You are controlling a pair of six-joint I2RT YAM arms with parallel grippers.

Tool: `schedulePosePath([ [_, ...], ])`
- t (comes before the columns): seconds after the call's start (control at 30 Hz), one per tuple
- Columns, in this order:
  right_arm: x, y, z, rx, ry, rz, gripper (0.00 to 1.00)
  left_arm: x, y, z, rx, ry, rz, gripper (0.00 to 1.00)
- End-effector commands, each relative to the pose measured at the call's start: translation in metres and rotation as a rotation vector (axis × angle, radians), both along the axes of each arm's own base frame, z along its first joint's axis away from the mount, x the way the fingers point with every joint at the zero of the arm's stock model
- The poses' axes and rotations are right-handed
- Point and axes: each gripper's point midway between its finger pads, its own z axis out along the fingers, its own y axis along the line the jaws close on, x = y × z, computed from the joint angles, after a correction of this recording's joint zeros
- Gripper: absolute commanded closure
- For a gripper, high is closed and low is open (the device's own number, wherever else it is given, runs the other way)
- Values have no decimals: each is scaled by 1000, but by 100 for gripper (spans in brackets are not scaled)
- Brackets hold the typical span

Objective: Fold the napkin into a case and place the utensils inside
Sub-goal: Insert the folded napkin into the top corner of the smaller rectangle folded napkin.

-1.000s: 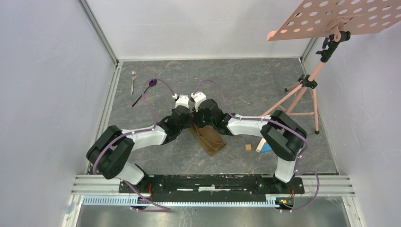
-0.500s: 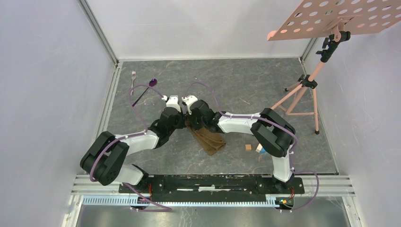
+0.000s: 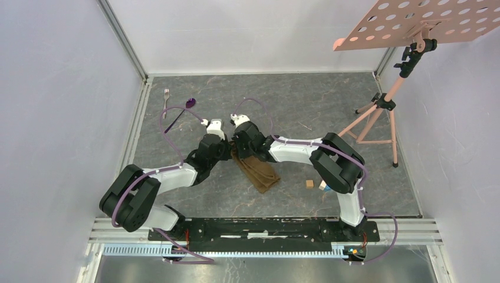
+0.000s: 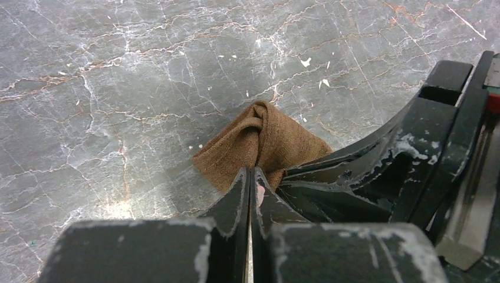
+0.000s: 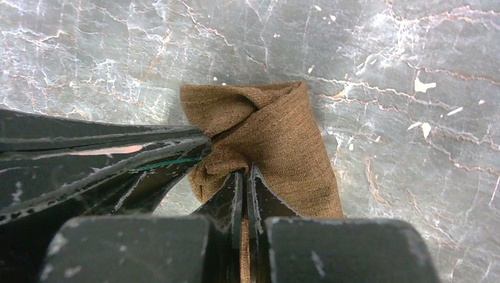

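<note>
The brown napkin [image 3: 259,172] lies folded into a long narrow strip on the floor, running from the grippers toward the near right. My left gripper [image 4: 252,172] is shut on its far end [image 4: 259,138]. My right gripper [image 5: 242,172] is shut on the same end [image 5: 277,130], right beside the left one. In the top view the two grippers [image 3: 231,148] meet over the strip's far end. The silver fork [image 3: 166,100] and the purple-bowled spoon [image 3: 181,113] lie at the far left, apart from the cloth.
A small wooden block [image 3: 309,184] and a blue and white block [image 3: 323,186] lie to the right, partly behind my right arm. A pink tripod stand [image 3: 377,118] with a perforated plate stands at the far right. Walls close in the floor on the left, right and far sides.
Both grippers have turned a little but barely moved sideways, and the napkin lies almost where it did. Both grippers stay shut on the cloth.
</note>
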Motion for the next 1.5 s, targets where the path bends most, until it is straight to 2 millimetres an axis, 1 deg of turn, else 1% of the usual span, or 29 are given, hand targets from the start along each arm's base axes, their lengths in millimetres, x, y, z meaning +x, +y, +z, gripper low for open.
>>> schedulePosePath([
  [0.0, -7, 22, 8, 72, -56, 135, 100, 11, -5, 21, -77, -48, 29, 98],
  [0.1, -12, 8, 8, 70, -130, 187, 96, 11, -2, 19, -76, -39, 37, 98],
  [0.27, -13, -4, 8, 37, -186, 236, 79, 9, 4, 13, -80, -19, 55, 98],
  [0.33, -16, -6, 9, 40, -200, 251, 78, 9, 6, 11, -80, -16, 59, 98],
  [0.5, -14, -5, 16, 46, -237, 264, 74, 8, 7, 11, -83, -11, 59, 98],
  [0.57, -13, -4, 19, 50, -249, 273, 68, 7, 7, 10, -82, -7, 56, 98],
  [0.8, -7, 0, 27, 46, -277, 276, 63, 7, 5, 7, -89, 2, 50, 98],
  [0.97, -7, 3, 34, 58, -292, 285, 57, 6, 5, 7, -86, 0, 48, 98],
  [1.1, -7, 3, 43, 71, -311, 279, 54, 6, 6, 6, -84, 4, 52, 98],
  [1.23, -5, 4, 48, 77, -321, 276, 53, 5, 6, 5, -88, 7, 51, 98],
  [1.3, -4, 6, 48, 77, -319, 277, 53, 5, 6, 5, -88, 6, 52, 98],
  [1.47, -5, 11, 40, 80, -298, 291, 55, 5, 6, 6, -89, 3, 53, 98],
])
